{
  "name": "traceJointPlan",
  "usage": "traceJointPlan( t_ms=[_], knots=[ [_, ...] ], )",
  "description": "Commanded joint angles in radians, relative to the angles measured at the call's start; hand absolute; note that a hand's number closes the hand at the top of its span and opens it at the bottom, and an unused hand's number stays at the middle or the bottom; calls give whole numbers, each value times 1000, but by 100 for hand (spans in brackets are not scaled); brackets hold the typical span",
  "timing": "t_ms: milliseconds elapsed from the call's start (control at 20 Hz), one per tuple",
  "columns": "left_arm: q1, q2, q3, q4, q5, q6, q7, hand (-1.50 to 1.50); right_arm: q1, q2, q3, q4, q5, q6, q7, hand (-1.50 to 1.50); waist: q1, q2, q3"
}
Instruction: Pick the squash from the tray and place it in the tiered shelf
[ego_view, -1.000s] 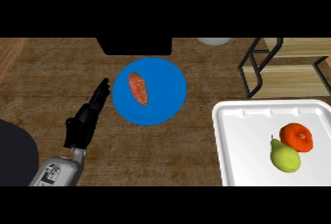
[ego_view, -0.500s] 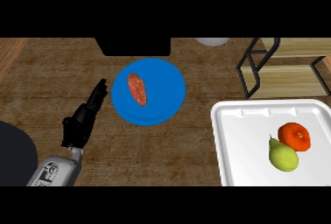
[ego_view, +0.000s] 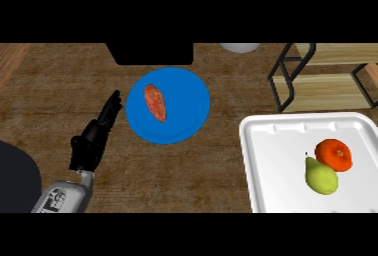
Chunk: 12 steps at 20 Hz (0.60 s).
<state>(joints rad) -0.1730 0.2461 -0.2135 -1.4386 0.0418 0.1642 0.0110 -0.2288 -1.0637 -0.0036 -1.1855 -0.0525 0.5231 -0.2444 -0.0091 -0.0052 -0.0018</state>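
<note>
Everything on my screen has shifted slightly left since the earlier frames: arm and objects alike.

Nearest me, at the lower left, my left hand (ego_view: 94, 136) comes up from its grey forearm (ego_view: 65, 197) with fingers straight and together, pointing up and slightly right over the wooden counter (ego_view: 52, 85). It holds nothing; its fingertips end just beside the left rim of the blue plate (ego_view: 177, 120), and I cannot tell whether they touch it. My right hand does not show.

At the lower right sits the white tray (ego_view: 273, 160). On it lie a yellow-green squash (ego_view: 322, 176), pear-shaped, with its stem end pointing up and to the left, and an orange-red round fruit (ego_view: 334, 154) touching it on the upper right.

Farther out, the blue plate carries a long orange-brown vegetable (ego_view: 155, 102), lying roughly lengthwise.

Beyond the tray, at the upper right, stands the tiered shelf (ego_view: 325, 85), a black frame with pale wooden boards. At the far edge I see a black box (ego_view: 151, 52) and a pale round object (ego_view: 240, 47), cut off by the frame.
</note>
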Motion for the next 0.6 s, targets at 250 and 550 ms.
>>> traceJointPlan(
  t_ms=[250, 550],
  knots=[
    [11, -35, 9, -35, -32, -1, 35, 0, 189, 46, -33, -383, 52, -53, 260, -150, -6, 1, 1],
    [31, -31, 63, 25, -24, -70, -41, 0, 257, 108, -141, -483, 90, -20, 295, -150, -1, 3, 1]
  ],
)
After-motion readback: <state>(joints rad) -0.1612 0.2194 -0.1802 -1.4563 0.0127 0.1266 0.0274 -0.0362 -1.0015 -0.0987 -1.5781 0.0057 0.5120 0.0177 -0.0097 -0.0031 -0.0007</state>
